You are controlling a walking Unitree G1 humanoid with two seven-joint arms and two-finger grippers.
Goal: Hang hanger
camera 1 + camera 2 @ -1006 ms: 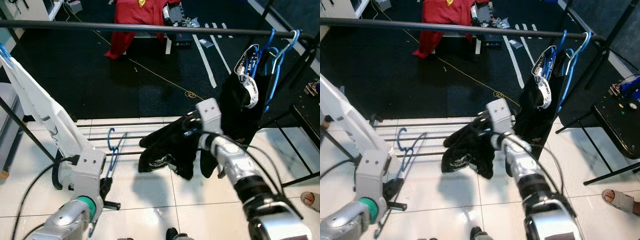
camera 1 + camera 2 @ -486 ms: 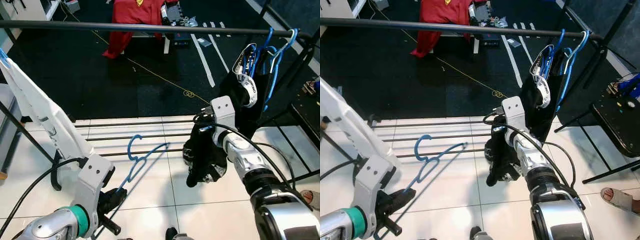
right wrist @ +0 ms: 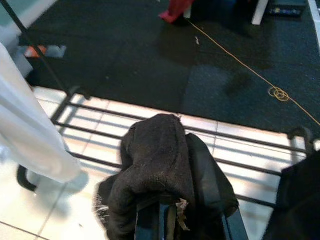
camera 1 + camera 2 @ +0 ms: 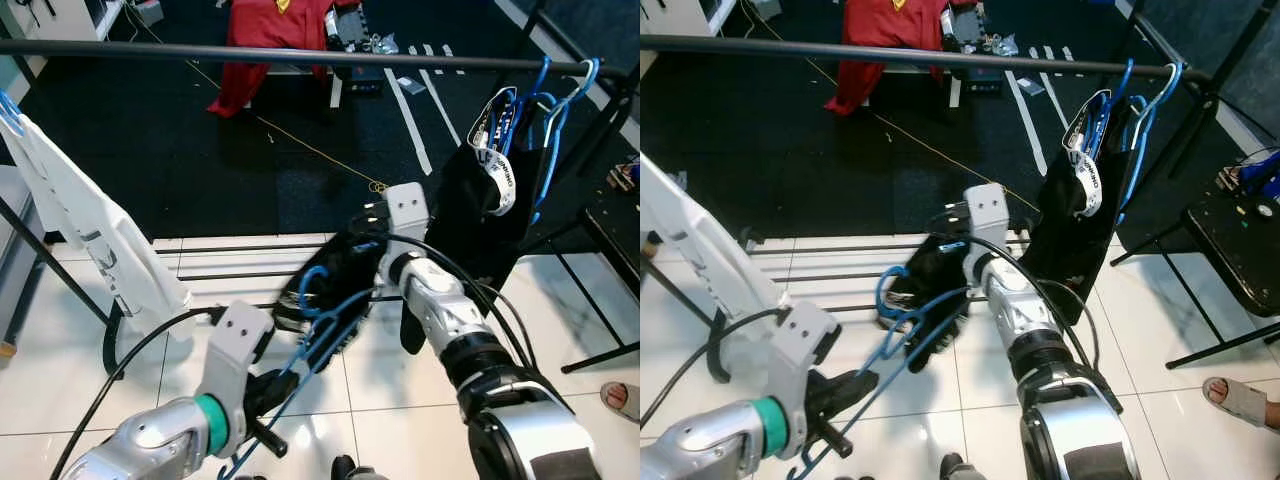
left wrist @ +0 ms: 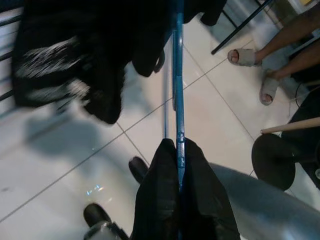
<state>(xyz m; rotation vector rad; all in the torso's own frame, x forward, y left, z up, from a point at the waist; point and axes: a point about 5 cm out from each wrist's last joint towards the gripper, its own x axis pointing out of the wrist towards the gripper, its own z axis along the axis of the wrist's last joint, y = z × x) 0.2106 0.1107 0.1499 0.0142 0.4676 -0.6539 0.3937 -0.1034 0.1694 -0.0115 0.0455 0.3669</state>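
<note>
Left gripper [image 5: 178, 150] clamped on blue hanger [image 4: 322, 325], shaft pinched between fingers, free shoulder end aimed toward 1 o'clock into black garment [image 4: 335, 290]. Right gripper [image 3: 167, 212] closed on garment, holding it bunched at scene centre, seemingly so hanger can thread in. Rail [image 4: 300, 54] runs across at 12 o'clock; dressed hangers [image 4: 540, 100] hang at 2 o'clock. White garment [image 4: 90, 230] at 9 o'clock. Judgement: dressing stage, hanging not yet done.
</note>
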